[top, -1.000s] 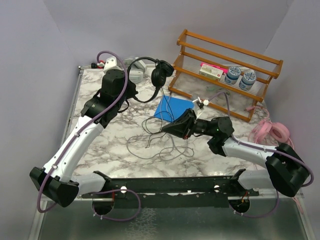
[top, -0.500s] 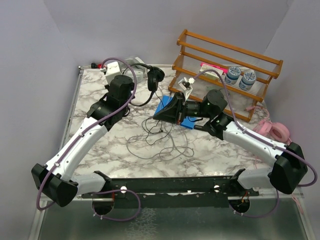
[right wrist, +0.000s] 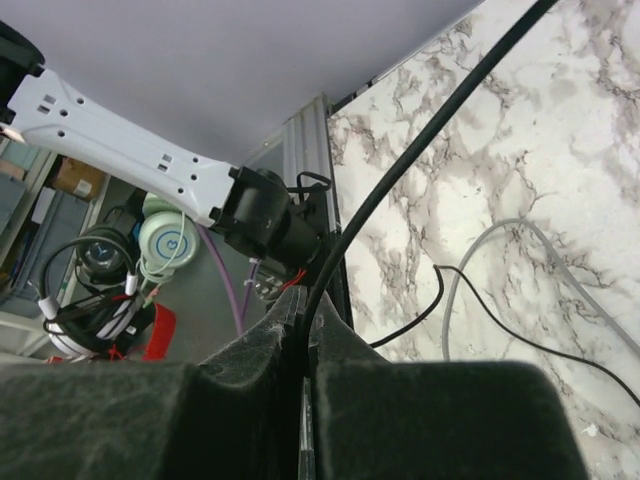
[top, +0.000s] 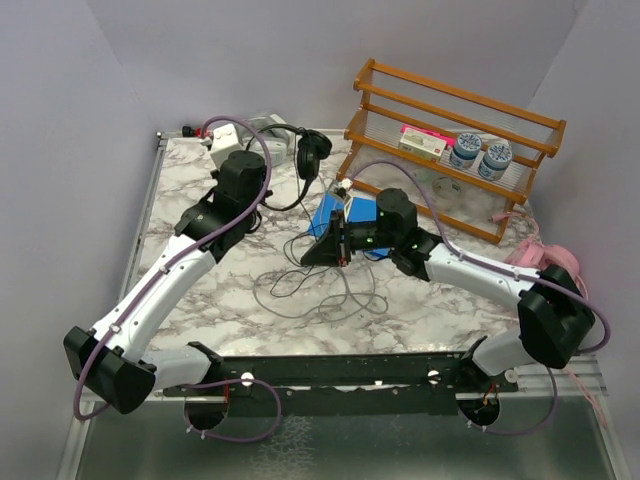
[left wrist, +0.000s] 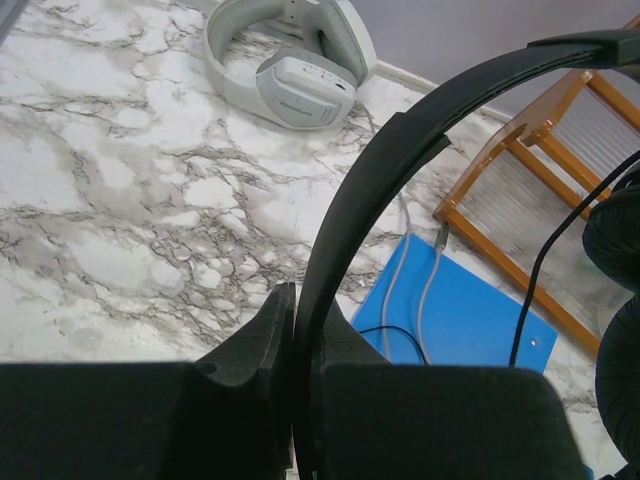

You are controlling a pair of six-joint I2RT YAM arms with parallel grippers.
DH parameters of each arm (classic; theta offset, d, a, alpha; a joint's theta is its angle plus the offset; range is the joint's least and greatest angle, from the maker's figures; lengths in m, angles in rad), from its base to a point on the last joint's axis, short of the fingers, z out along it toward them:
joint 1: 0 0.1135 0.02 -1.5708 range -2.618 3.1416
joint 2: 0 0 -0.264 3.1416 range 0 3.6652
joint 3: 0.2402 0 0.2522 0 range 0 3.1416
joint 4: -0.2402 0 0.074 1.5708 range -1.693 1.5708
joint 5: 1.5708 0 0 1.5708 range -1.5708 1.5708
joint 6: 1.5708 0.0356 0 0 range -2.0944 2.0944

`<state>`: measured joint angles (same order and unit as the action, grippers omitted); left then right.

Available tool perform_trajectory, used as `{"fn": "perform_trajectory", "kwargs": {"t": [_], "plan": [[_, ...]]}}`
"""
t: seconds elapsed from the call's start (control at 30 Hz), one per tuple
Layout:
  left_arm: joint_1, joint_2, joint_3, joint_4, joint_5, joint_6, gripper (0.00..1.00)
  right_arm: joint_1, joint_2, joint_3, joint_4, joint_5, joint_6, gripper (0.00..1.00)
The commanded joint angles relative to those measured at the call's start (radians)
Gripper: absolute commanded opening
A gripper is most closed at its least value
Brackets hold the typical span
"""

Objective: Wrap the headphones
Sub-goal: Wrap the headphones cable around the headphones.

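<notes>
While the left hand pinches the headband of the black headphones above the far left of the worktop, the right hand is pressed shut on their thin cable near the middle. Grey-white headphones lie at the far edge and pink headphones at the right edge.

- Marble table, white with grey veins.
- White headphones lie flat at the far left corner.
- A blue pad lies mid-table, just before the wooden rack at the far right.
- Loose loops of grey cable sprawl across the middle, and a thin black cable trails among them.
- Pink headphones sit at the right edge.
</notes>
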<state>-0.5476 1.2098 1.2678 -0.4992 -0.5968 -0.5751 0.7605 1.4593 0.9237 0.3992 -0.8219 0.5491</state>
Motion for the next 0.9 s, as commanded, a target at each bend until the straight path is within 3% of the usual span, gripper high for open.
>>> {"fn": "perform_trajectory", "kwargs": {"t": [0.0, 0.17, 0.27, 0.57, 0.87], "plan": [[-0.003, -0.002, -0.053, 0.111, -0.065, 0.039, 0.00, 0.024, -0.043, 0.049, -0.040, 0.015, -0.022, 0.10], [-0.020, 0.055, -0.076, 0.107, -0.183, 0.136, 0.00, 0.025, -0.075, 0.256, -0.374, 0.128, -0.232, 0.09], [-0.032, 0.062, -0.084, 0.118, -0.149, 0.198, 0.00, 0.025, -0.055, 0.378, -0.567, 0.241, -0.350, 0.09], [-0.076, 0.018, -0.159, 0.177, -0.102, 0.423, 0.00, 0.022, 0.021, 0.575, -0.766, 0.546, -0.561, 0.11], [-0.084, -0.028, -0.208, 0.154, -0.070, 0.569, 0.00, 0.022, 0.094, 0.692, -0.925, 0.682, -0.714, 0.09]]}}
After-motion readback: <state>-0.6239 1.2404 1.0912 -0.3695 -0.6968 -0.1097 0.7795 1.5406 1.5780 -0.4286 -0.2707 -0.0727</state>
